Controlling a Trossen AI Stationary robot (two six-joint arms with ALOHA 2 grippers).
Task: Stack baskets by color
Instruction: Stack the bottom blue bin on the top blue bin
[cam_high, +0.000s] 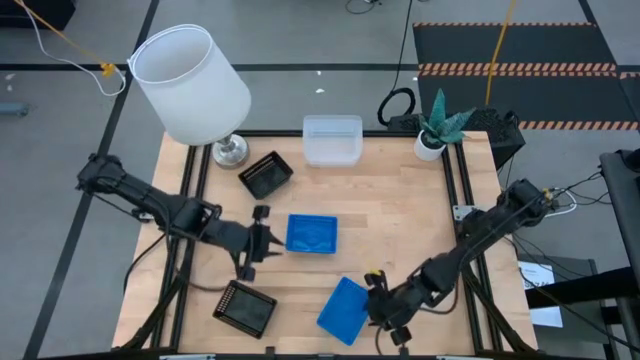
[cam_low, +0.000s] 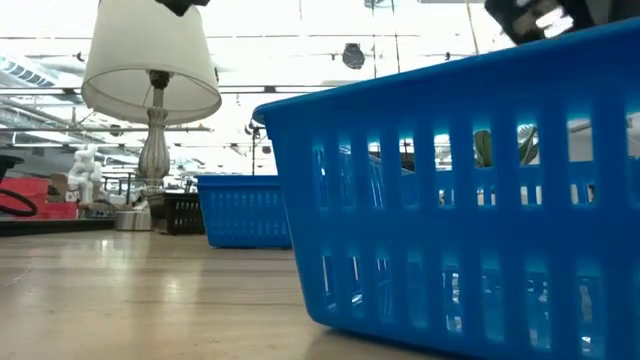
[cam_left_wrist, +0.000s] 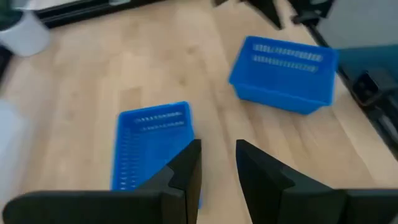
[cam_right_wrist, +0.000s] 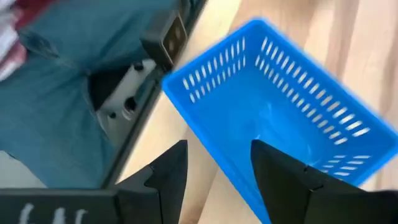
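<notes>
High view: left tool (cam_high: 268, 243), fingers parted and gripping nothing, is up in the air near central blue basket (cam_high: 311, 234) on table (cam_high: 400, 215). Right tool (cam_high: 377, 300), partly open, is touching front blue basket (cam_high: 343, 309).
Right wrist view: front basket's rim is lying between its fingers (cam_right_wrist: 280, 177).

Overhead, table-level, two wrist views

blue baskets: one (cam_high: 311, 233) flat at centre; one (cam_high: 344, 309) tilted at 6 o'clock
black baskets: one (cam_high: 266, 175) at 11 o'clock; one (cam_high: 245, 307) at 7 o'clock
clear stack (cam_high: 332, 140): 12 o'clock, upright
</notes>
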